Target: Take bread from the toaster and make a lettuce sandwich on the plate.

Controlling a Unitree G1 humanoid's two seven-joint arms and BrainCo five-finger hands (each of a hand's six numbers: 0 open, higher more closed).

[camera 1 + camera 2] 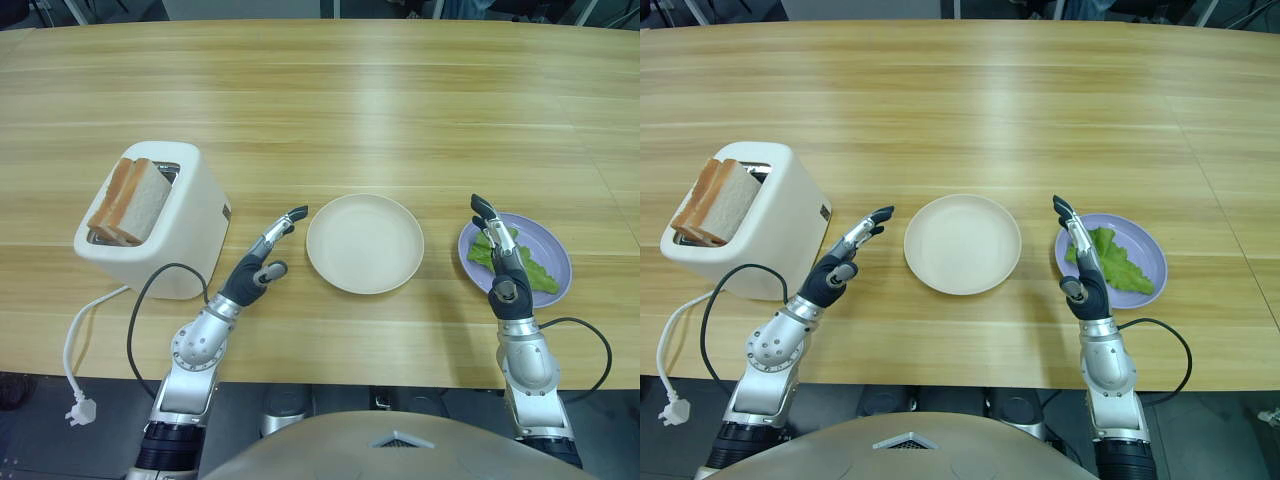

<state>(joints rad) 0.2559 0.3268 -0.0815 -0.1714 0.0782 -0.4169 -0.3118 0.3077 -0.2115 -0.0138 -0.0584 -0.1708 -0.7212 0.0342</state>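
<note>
On the wooden table (350, 100), left side, stands a white toaster (190, 225), with two bread slices (130, 200) upright in its slots and leaning together. Its white cable runs off the front edge, ending in a plug (80, 410). At centre lies a cream plate (365, 243). To the right sits a purple plate (1160, 262) carrying a lettuce leaf (1118, 262). Left hand (258, 270) is between toaster and cream plate, fingers extended, holding nothing. Right hand (1085, 270) is raised at the purple plate's near-left rim, fingers straight and spread wide, grasping nothing.
</note>
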